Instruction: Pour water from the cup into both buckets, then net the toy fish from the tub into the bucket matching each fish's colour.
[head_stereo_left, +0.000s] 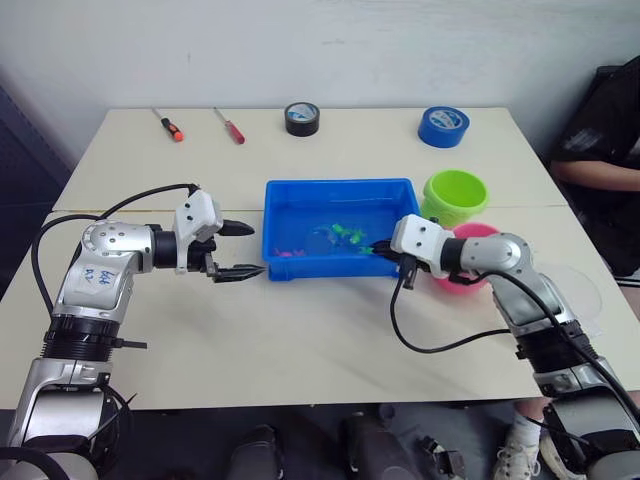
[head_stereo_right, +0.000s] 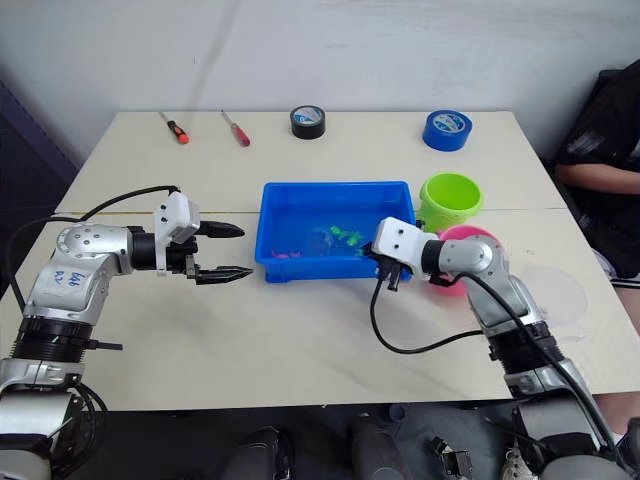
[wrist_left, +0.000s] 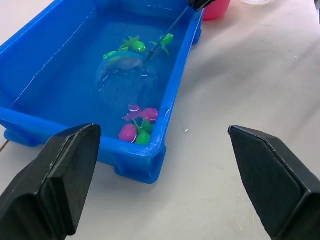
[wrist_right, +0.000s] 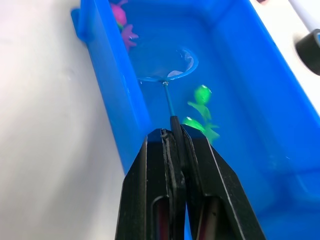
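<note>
Right wrist view: right gripper (wrist_right: 176, 131) fingers pinch the net (wrist_right: 167, 64)'s thin, dark handle end; eye views: left gripper (head_stereo_left: 240, 250) fingers gape at the tub (head_stereo_left: 335, 190)'s nine o'clock.

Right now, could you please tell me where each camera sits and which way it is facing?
Left eye: on the head, looking down over the table; both arms show.
Right eye: beside it, same scene.
Left wrist: along the open left claw toward the tub; its fingers show.
Right wrist: along the right claw, shut on the net.
Both wrist views share the tub, net and green fish.
</note>
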